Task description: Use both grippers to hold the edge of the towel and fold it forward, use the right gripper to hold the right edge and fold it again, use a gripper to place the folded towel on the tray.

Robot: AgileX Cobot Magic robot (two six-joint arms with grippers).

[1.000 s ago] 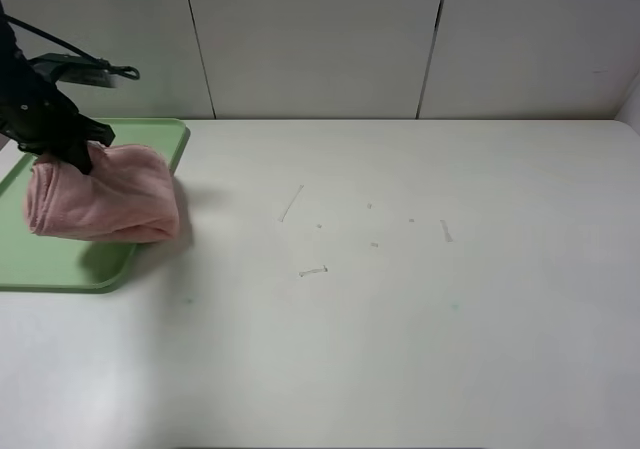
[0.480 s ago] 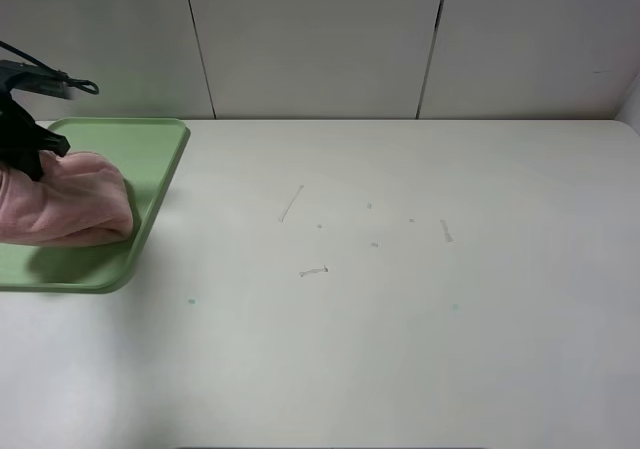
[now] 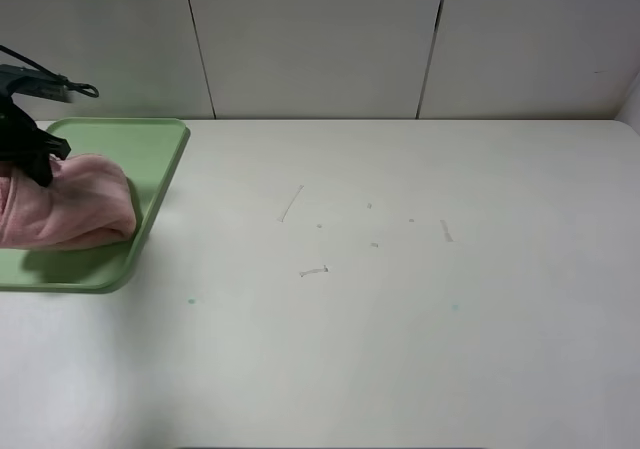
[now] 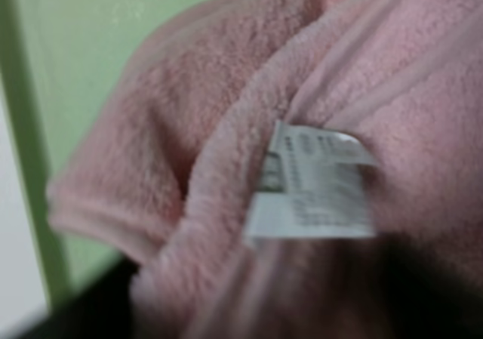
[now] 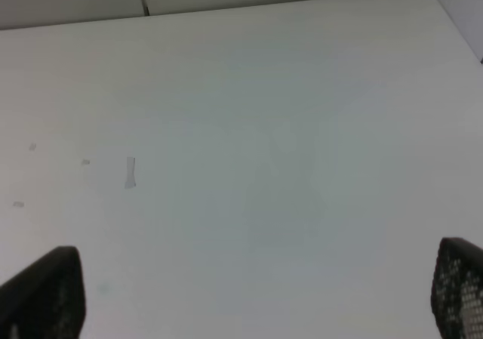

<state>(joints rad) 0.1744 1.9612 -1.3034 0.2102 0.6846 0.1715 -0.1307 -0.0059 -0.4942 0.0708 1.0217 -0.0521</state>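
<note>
Left gripper (image 3: 38, 165) is opening at far left; right gripper (image 5: 256, 294) fingers are spread wide.

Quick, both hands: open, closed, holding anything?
Left hand: opening, letting go of the pink towel, over the green tray.
Right hand: open, empty, above bare table.

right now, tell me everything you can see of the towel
The towel is pink, fluffy terry, folded into a thick rounded bundle. It sits on the green tray at the table's left, partly cut off by the picture's edge. A white care label shows among its folds in the left wrist view. The left hand is letting go of its upper back edge.
</note>
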